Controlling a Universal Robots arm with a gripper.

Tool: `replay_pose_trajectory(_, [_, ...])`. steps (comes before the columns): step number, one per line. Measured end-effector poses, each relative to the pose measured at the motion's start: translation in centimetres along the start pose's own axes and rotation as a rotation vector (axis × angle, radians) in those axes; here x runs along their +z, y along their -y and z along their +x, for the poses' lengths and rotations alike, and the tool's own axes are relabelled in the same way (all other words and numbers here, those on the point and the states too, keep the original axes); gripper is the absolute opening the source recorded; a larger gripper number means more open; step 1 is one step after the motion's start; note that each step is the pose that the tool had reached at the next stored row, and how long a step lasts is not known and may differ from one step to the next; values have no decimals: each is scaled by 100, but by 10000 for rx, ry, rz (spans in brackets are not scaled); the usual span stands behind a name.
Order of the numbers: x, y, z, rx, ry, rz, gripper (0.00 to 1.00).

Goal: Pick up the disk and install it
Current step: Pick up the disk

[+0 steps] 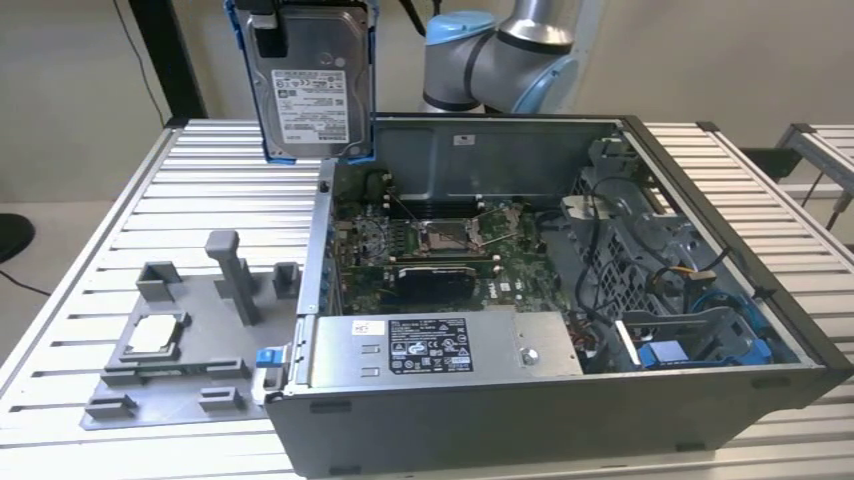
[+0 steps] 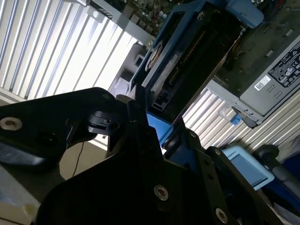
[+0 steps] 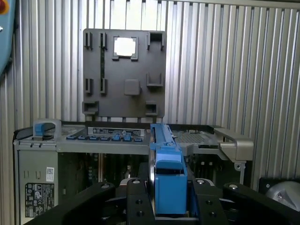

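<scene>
Above the far corner of the open computer case point(image 1: 534, 420), toward the exterior view's left, the disk point(image 1: 310, 95) hangs upright with its label facing the camera, clear of the table point(image 1: 187, 190). The claw point(image 1: 274, 30) is clenched on its upper end. 1 grey fixture plate point(image 1: 200, 340) lies on the table beside the case and carries 1 small square chip point(image 1: 154, 333).

In the second wrist view, the claw point(image 2: 157, 124) grasps the disk point(image 2: 187, 61) by its blue carrier; the grey power-supply box point(image 2: 276, 75) lies beyond.

In the first wrist view, the disk point(image 3: 166, 159) appears edge-on between 2 black fingers point(image 3: 134, 199), with the fixture plate point(image 3: 124, 89) and case point(image 3: 33, 164) beyond it.
</scene>
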State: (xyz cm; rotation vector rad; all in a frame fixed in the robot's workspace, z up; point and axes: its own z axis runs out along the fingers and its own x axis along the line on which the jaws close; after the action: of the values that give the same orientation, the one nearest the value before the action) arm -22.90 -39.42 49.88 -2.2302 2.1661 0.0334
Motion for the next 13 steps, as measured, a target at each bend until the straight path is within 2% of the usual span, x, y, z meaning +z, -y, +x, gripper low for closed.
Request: replay_pose_trajectory(13, [1,64,2,0,0,0,0])
